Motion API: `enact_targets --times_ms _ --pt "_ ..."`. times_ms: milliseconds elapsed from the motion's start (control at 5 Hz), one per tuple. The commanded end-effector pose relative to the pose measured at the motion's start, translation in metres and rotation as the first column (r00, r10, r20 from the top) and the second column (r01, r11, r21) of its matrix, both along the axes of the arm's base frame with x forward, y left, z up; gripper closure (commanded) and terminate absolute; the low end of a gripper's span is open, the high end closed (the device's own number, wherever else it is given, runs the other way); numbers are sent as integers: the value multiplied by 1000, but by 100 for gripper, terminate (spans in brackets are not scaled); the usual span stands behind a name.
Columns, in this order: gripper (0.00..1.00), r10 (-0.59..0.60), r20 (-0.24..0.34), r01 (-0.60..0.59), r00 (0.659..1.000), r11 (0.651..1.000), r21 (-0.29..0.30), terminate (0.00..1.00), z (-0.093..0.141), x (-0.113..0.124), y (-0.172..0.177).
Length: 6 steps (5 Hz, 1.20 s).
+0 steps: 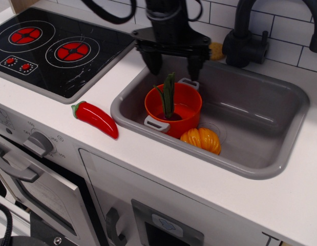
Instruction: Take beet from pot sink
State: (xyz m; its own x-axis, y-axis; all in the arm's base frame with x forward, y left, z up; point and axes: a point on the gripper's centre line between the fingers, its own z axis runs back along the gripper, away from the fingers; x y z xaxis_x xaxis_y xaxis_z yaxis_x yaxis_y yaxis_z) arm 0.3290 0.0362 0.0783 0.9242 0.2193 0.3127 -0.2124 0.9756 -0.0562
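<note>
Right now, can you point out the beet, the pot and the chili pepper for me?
beet [168, 97]: main camera view, on its upright green stalks.
pot [186, 97]: main camera view, on the orange inner wall.
chili pepper [97, 119]: main camera view, on the middle of its red body.

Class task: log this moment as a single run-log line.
phase: approach | gripper: open, above pot | beet: in pot, ungrasped | pot: in sink

**Hardly a legible mark anywhere**

From where I stand, nothing reads clearly. Tiny printed figures ring the oven dial [39, 143], from nine round to three o'clock, too small to make out. No brand shows.
</note>
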Motion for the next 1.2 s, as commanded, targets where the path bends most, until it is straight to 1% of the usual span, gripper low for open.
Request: enact_targets --times_ms 0,400,600,800,1000 --pt "0 40 -19 -38 999 996 80 0 -1 -2 -2" --pt "0 40 -35 -35 999 992 121 0 -26 3 -8" --pt "0 64 -43 -58 997 991 119 0 -28 6 -7" --pt "100 77 -49 -70 996 989 127 0 -28 7 -4" --pt "100 88 -37 -82 995 988 133 0 -25 7 -2"
